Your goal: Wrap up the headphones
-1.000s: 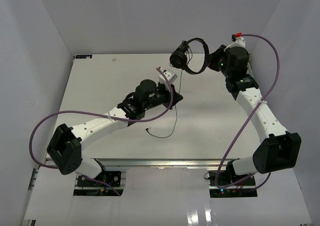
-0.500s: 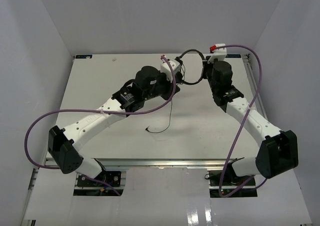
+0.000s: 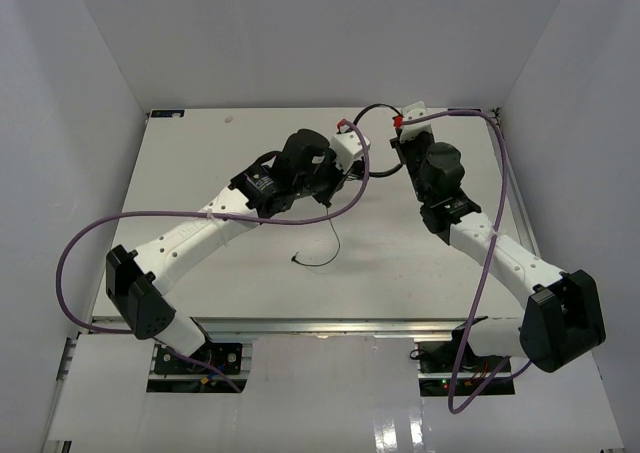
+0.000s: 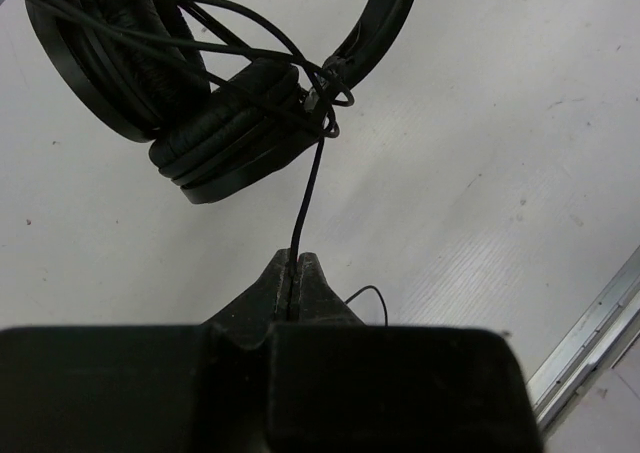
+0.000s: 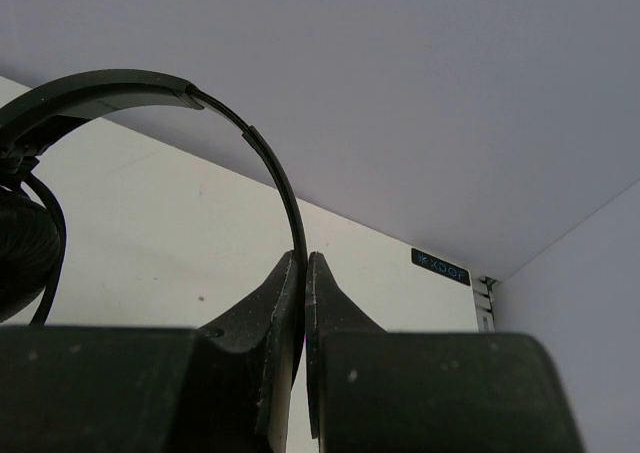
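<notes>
The black headphones (image 4: 200, 103) hang above the far middle of the table between my two grippers, their earcups pressed together and several turns of cord looped across them. My left gripper (image 4: 296, 258) is shut on the thin cord (image 4: 310, 188) just below the earcups. My right gripper (image 5: 303, 263) is shut on the thin headband (image 5: 270, 163). From above, the headband (image 3: 378, 105) arcs between the left gripper (image 3: 352, 169) and the right gripper (image 3: 397, 151). The loose cord (image 3: 330, 243) drops to the table and ends at the plug (image 3: 296, 260).
Thick purple cables (image 3: 100, 235) loop off both arms. White walls close in the table (image 3: 200, 173) on three sides. A metal rail (image 4: 590, 343) runs along the table's edge, and a small dark label (image 5: 441, 268) sits at the far right corner.
The right arm turned its wrist, holding the headphones near the far middle. The left arm reached farther back to meet it, and the cord's tail on the table shifted slightly.
</notes>
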`<state>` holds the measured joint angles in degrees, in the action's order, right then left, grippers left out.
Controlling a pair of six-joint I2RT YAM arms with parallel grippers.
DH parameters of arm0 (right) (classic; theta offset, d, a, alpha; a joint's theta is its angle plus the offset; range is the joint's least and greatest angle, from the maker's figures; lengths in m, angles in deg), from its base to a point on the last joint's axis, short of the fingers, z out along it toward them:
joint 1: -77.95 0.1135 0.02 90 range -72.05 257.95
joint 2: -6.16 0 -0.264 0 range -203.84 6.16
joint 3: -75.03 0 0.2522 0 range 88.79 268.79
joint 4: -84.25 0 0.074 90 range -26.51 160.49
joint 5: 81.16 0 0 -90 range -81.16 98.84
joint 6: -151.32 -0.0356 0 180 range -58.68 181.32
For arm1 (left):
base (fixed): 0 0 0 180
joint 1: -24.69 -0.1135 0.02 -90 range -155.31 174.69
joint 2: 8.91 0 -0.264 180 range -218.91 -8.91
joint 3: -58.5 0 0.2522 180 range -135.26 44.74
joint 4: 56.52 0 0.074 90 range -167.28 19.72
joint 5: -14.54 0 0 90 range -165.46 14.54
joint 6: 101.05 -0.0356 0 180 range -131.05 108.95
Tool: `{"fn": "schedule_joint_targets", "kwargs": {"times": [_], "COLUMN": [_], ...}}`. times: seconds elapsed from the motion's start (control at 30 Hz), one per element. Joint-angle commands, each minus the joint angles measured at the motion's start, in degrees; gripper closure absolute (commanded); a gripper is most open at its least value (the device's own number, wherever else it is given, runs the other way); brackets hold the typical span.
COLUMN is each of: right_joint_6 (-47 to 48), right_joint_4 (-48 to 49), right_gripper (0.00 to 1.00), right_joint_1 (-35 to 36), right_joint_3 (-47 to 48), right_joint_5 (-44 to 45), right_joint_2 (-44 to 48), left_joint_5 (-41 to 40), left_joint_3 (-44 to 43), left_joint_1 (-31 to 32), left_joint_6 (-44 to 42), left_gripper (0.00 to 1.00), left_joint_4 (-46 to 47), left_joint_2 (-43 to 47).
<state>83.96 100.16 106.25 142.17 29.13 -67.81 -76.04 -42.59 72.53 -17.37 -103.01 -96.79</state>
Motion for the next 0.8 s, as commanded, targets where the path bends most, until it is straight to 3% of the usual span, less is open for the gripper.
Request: {"fn": "schedule_joint_targets", "kwargs": {"times": [0.0, 0.23, 0.4, 0.77], "right_joint_6": [4.79, 2.55, -2.98, -13.99], "right_joint_4": [1.94, -1.39, -8.36, -19.78], "right_gripper": [0.92, 0.92, 0.92, 0.92], "right_joint_1": [0.06, 1.29, 1.49, 1.56], "right_joint_3": [0.10, 1.12, 5.06, 10.42], "right_joint_5": [-2.14, -1.13, -1.80, -8.65], "right_joint_2": [1.31, 1.06, -0.05, -2.59], "left_joint_5": [-2.91, -9.02, -17.84, -24.84], "left_joint_3": [-2.32, -0.17, 7.49, 13.64], "left_joint_1": [0.19, 0.21, 0.24, 0.51], "left_joint_6": [-4.05, -5.87, -5.92, -8.58], "left_gripper": [0.99, 0.91, 0.83, 0.69], "left_joint_4": [-1.72, 0.66, 11.02, 21.73], "left_joint_2": [1.21, 1.64, 5.96, 9.42]}}
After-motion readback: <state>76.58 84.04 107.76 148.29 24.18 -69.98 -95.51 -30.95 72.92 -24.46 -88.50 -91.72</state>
